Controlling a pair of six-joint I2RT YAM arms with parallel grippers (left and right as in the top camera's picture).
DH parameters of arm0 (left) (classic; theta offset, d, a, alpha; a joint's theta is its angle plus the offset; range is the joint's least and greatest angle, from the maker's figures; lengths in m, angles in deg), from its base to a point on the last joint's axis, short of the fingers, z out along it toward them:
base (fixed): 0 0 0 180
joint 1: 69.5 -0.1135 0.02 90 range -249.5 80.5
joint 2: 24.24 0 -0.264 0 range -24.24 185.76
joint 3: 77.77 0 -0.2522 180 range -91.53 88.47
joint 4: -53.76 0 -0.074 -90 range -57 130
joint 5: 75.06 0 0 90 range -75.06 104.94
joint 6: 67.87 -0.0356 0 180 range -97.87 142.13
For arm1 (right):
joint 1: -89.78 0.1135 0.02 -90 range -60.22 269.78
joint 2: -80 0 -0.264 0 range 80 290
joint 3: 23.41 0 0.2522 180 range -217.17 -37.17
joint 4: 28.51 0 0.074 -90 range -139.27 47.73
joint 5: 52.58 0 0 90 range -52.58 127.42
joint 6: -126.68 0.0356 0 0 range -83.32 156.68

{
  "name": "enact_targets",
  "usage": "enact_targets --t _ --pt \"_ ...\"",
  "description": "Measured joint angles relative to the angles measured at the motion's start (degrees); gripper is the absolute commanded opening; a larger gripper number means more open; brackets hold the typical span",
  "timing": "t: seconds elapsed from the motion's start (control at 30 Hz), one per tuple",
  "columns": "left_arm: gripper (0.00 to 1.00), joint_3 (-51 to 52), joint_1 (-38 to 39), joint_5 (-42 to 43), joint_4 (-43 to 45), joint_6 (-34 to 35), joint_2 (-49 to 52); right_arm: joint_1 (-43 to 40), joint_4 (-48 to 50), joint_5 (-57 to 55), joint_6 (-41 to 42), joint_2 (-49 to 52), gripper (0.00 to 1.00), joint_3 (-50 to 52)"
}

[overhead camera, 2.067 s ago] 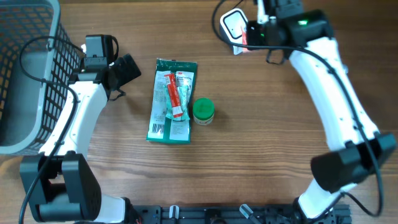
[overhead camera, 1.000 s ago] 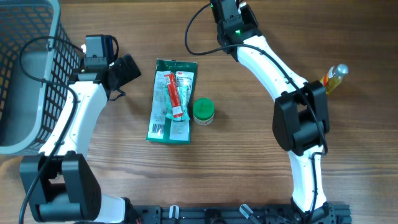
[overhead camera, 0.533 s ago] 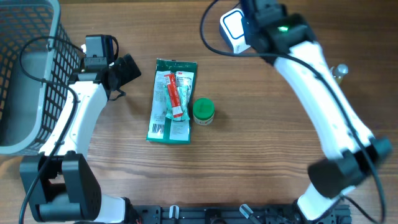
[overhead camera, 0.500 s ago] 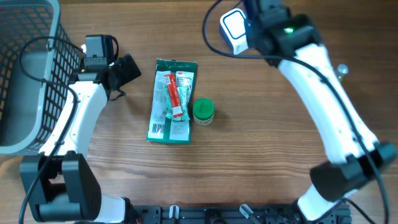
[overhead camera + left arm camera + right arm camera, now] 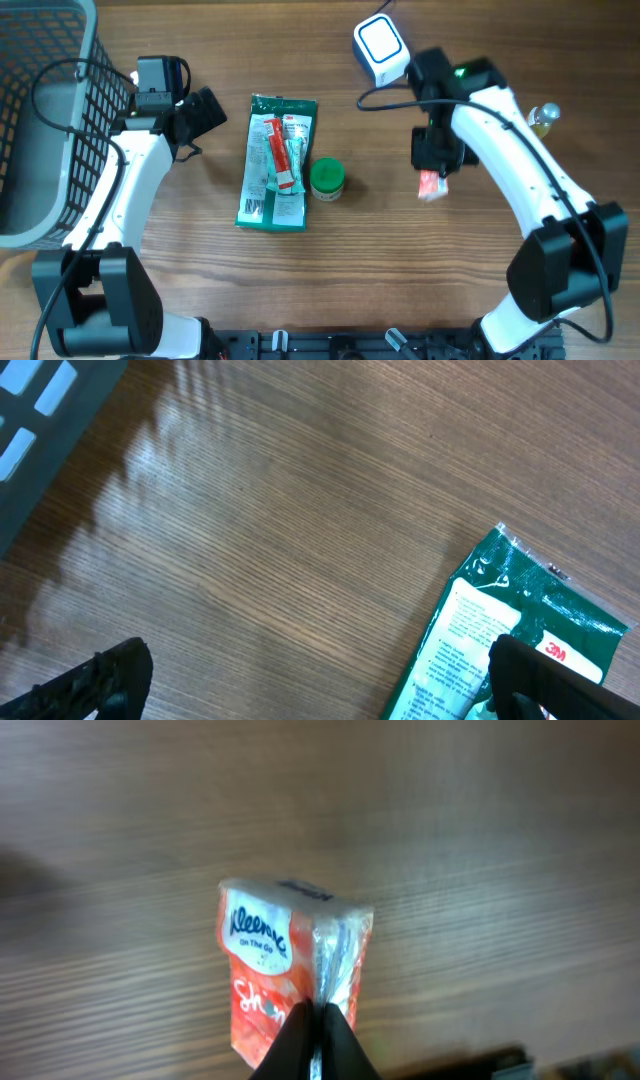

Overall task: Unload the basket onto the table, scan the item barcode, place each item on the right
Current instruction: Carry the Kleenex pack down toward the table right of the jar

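A red and white Kleenex tissue pack (image 5: 290,970) hangs from my right gripper (image 5: 320,1022), whose jaws are shut on the pack's crimped plastic edge. From above, that pack (image 5: 432,186) shows over the wood, right of centre, below the right gripper (image 5: 433,160). The white and blue square scanner (image 5: 381,42) lies at the back of the table, apart from the pack. No barcode shows on the pack. My left gripper (image 5: 205,110) stands open over bare wood, left of a green packet (image 5: 277,162). Nothing lies between the left gripper's (image 5: 320,695) dark fingertips (image 5: 105,675).
A green-lidded jar (image 5: 326,178) stands beside the green packet (image 5: 500,625), which carries a red tube pack. A grey mesh basket (image 5: 40,120) fills the far left. A small yellow bottle (image 5: 541,117) lies at the right, behind the right arm.
My right arm has swung from beside the scanner at the back toward the middle right of the table, with the tissue pack still in its grip. The left arm has not moved.
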Motion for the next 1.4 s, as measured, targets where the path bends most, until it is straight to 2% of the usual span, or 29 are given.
enact_targets --t 0.17,0.3,0.83,0.87,0.93,1.0,1.07,1.17,1.3,1.4 --pt "1.00 0.00 0.00 0.02 0.00 0.00 0.00 0.00 8.87 1.25 5.01 0.33 0.04 13.38" --pt "1.00 0.00 0.00 0.00 0.00 0.00 0.00 0.00 12.59 1.68 6.21 0.33 0.04 19.58" --pt "1.00 0.00 0.00 0.00 0.02 0.00 0.00 0.00 17.16 -0.92 6.23 0.33 0.04 20.13" --pt "1.00 0.00 0.00 0.00 0.00 0.00 0.00 0.00 17.46 -1.51 6.23 0.33 0.10 20.13" --pt "1.00 0.00 0.00 0.00 0.02 0.00 0.00 0.00 18.62 -2.86 6.21 0.33 0.49 20.13" --pt "1.00 0.00 0.00 0.00 0.00 0.00 0.00 0.00 19.63 -3.56 6.05 0.33 0.59 20.13" --pt "1.00 0.00 0.00 0.00 0.02 0.00 0.00 0.00 20.37 -3.80 5.84 0.33 0.62 20.13" --pt "1.00 0.00 0.00 0.00 0.02 0.00 0.02 0.00 20.65 -4.00 5.79 0.33 0.56 20.13" --pt "1.00 0.00 0.00 0.00 0.02 0.00 0.00 -0.02 20.57 -3.43 5.33 -0.22 0.61 19.43" --pt "1.00 0.00 0.00 0.00 0.02 0.00 0.00 0.00 21.44 0.74 2.36 -4.46 0.60 18.18"
